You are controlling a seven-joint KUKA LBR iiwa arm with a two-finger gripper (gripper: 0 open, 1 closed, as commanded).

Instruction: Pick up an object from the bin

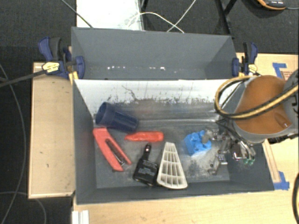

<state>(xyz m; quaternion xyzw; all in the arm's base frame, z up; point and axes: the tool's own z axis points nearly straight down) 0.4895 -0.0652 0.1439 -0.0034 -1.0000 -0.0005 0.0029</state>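
Bright blue lumpy plastic thing (196, 143), irregular in shape, lying on floor of bin (149, 50), right of middle, toward back wall. Sitting loose, not touching other pieces. White ribbed wedge-shaped piece (171, 167) lying just left of it, nearer front. Orange-red stick-like piece (145, 136) lying further left. Claw (219, 158) hanging just beside blue thing's right edge; contact not showing clearly from here.

The bin (140, 97) was dull grey metal, its back wall scratched and scuffed. Ten o'clock: the dark blue cup (116, 117) looked like matt plastic. Six o'clock: the white grille (171, 167) was smooth, ribbed plastic. Three o'clock: the blue lump (197, 143) showed a slight gloss.
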